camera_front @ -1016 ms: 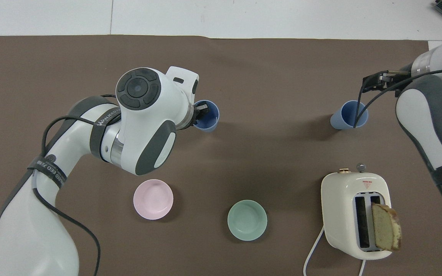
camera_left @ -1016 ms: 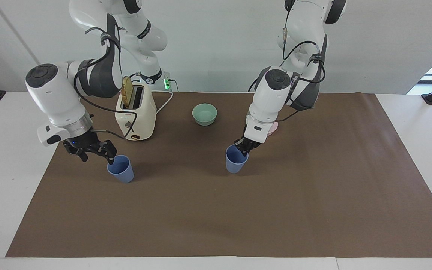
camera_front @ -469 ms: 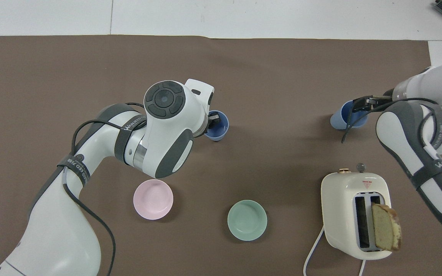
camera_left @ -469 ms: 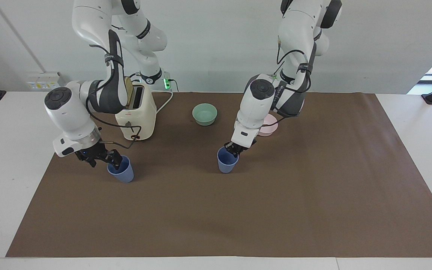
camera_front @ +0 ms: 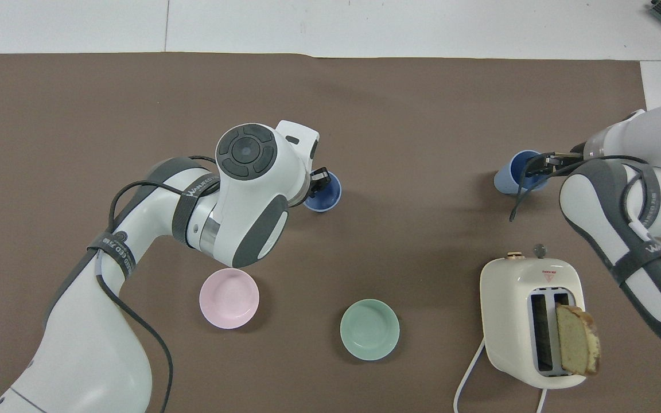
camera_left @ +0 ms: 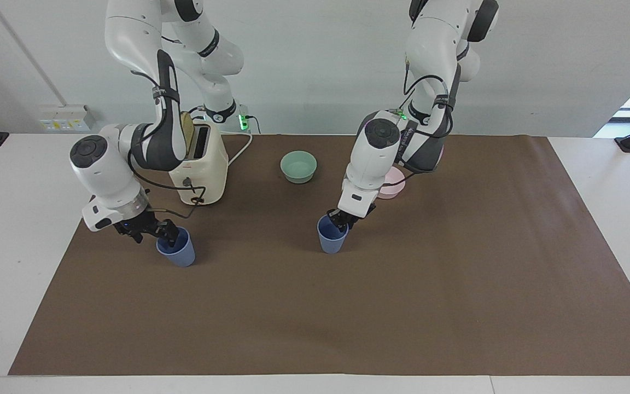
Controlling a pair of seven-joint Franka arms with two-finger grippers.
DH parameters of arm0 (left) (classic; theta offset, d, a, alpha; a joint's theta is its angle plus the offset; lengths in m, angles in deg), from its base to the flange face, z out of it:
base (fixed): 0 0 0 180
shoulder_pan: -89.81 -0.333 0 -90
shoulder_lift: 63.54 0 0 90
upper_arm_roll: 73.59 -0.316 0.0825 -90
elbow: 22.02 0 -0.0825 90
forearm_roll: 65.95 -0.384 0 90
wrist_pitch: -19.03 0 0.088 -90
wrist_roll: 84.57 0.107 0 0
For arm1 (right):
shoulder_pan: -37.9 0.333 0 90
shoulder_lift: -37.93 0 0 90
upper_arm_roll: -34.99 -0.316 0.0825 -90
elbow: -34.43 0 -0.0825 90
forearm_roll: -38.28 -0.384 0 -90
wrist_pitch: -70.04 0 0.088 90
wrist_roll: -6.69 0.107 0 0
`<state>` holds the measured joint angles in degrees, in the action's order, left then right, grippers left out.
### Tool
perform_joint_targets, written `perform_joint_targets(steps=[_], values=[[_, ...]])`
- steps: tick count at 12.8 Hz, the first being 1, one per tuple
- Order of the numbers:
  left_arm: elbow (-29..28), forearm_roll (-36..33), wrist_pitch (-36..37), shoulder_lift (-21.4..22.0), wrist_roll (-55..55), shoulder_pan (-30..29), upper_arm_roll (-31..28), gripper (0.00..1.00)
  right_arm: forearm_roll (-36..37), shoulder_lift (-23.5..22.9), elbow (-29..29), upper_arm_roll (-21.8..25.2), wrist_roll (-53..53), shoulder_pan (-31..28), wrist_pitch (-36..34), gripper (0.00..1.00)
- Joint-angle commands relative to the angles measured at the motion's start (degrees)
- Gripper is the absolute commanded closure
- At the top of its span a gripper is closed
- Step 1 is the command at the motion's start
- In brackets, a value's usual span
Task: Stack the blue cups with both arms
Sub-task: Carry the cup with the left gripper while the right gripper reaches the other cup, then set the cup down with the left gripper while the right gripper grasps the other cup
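A brown mat (camera_left: 315,306) is covering most of the white table (camera_left: 9,219), filling the frame in both views; in the facing view the two white arms are coming down from the top edge, the right arm at upper left and the left arm at upper centre. A cream toaster (camera_left: 197,167) is standing at left of centre with a slice poking up; the mint-green bowl (camera_left: 298,166) is sitting at top centre and the pale pink bowl (camera_front: 229,298) is lying at lower left of the overhead view. The stacking is not yet done, I judge: the two blue cups are standing upright and well apart on the mat, one cup (camera_left: 176,247) at left of centre, the other cup (camera_left: 332,235) at the middle; lifting and nesting are both left. The right gripper (camera_left: 161,234) is reaching into the first cup's mouth, at its rim; the left gripper (camera_left: 342,220) is dipping at the second cup's rim likewise; whether either gripper is pinching the rim or spread, I cannot tell.
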<state>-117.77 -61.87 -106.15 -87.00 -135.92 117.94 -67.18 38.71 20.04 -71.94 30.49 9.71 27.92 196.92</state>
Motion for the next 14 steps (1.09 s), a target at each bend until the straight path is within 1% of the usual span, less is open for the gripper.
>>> perform_joint_targets(steps=[1, 3, 4, 5, 6, 7, 10, 12, 14], values=[[-0.76, -1.18, 1.76, 2.01, -0.68, -0.09, -1.13, 0.00, 0.28, 1.10, -1.20, -0.52, -1.26, -0.49, -0.14, 0.17], [-0.49, -1.27, 5.28, 5.69, -0.07, -1.31, -2.09, 0.00, 0.28, 1.10, -1.20, -0.52, -1.26, -0.31, -0.14, 0.53], [-0.49, -1.27, 6.51, 7.71, 1.76, -2.54, -2.10, 0.00, 0.28, 1.10, -1.20, -0.52, -1.35, -0.31, -0.23, 0.74], [-0.49, -1.27, 7.83, 9.65, 4.13, -4.29, -2.10, 0.00, 0.28, 1.10, -1.20, -0.60, -1.26, -0.39, -0.23, 0.93], [-0.76, -1.18, 8.97, 11.93, 6.94, -6.31, -2.10, 0.00, 0.19, 1.10, -1.12, -0.60, -1.18, -0.31, -0.23, 1.00], [-0.93, -1.18, 10.98, 14.04, 10.19, -8.77, -2.10, 0.00, 0.10, 1.10, -1.03, -0.60, -1.09, -0.39, -0.49, 1.00], [-1.20, -1.09, 17.22, 18.09, 20.90, -15.36, -2.01, 0.00, 0.10, 1.80, -0.24, -0.60, -0.91, -0.31, -1.72, 1.00], [-1.20, -1.00, 20.13, 19.94, 27.86, -19.84, -2.01, 0.00, 0.10, 4.16, 0.11, -0.69, -1.00, 0.30, -2.51, 1.00], [-1.20, -1.09, 22.94, 21.26, 35.76, -23.80, -2.10, 0.00, -0.25, 5.58, 2.82, -1.83, -0.65, 0.48, -6.53, 1.00]])
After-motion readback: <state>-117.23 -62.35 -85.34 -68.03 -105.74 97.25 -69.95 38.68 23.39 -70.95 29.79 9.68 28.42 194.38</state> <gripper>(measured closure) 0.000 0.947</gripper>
